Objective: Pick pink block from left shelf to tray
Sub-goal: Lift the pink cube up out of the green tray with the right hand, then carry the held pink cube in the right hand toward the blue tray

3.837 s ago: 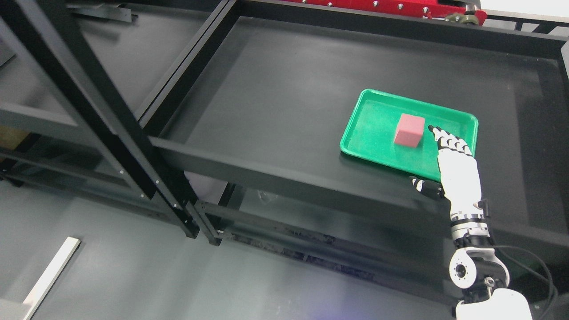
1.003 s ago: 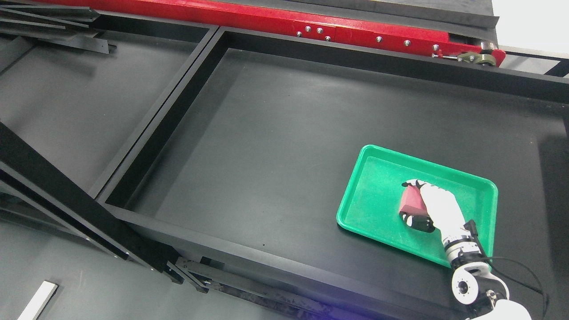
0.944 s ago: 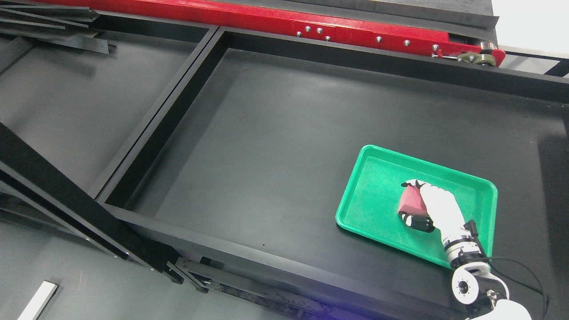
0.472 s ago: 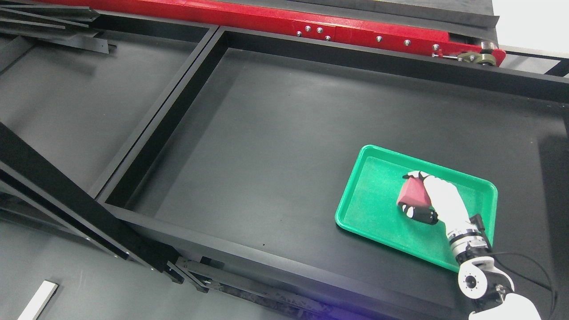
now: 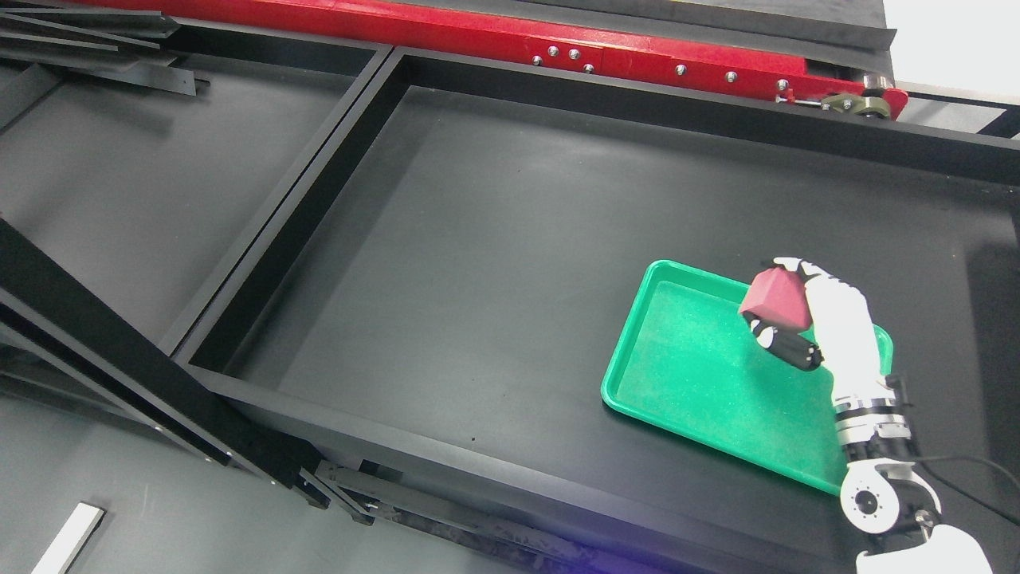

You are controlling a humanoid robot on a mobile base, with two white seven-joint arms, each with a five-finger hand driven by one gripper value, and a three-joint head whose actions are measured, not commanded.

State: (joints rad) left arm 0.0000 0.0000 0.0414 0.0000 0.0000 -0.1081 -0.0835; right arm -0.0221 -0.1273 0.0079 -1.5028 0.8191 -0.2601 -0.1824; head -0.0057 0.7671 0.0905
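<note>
pink block (image 5: 774, 300) now raised in right hand (image 5: 825, 319)

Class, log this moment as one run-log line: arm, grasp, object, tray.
arm: right | right hand: shut on pink cube block | block: held above green plastic tray | tray: on black shelf

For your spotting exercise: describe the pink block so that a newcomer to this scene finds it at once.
Start at the wide black shelf below the red beam, then go to the green tray at its right. Above the tray's far edge, the white right hand grips the pink block, the only pink thing here.
</note>
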